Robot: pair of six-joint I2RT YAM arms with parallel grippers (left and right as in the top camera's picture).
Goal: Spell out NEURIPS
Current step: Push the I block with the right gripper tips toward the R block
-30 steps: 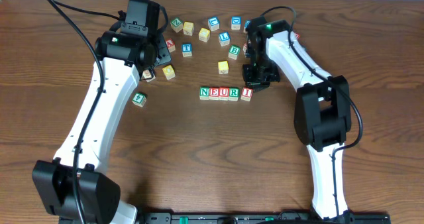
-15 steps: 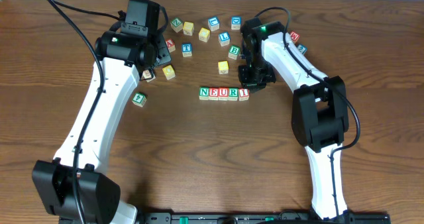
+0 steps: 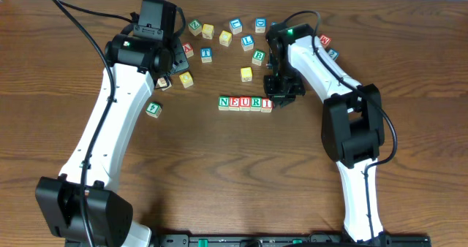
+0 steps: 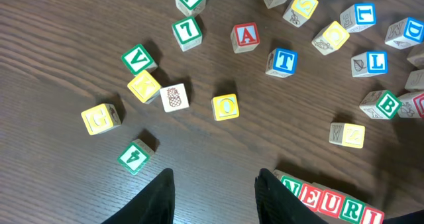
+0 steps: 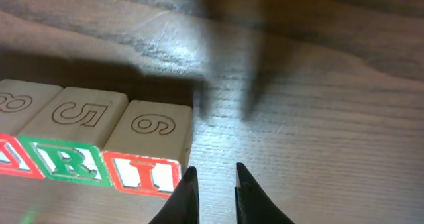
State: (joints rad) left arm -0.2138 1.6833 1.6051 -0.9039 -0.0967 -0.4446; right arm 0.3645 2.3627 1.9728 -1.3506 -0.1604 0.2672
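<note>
Row of pale wooden letter cubes [image 3: 249,103] reads N-E-U-R-I, mid brown wood table [image 3: 219,166]. Right gripper [image 5: 212,191] just beside I end, fingers slightly parted, empty, touching it. Left gripper [image 4: 213,197] parted, empty, above scattered letter cubes [image 4: 225,107].

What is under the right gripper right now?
Only bare table shows between the right gripper's slightly parted fingers, just beside the I cube. From overhead the gripper itself covers that spot, so that view adds nothing.
</note>
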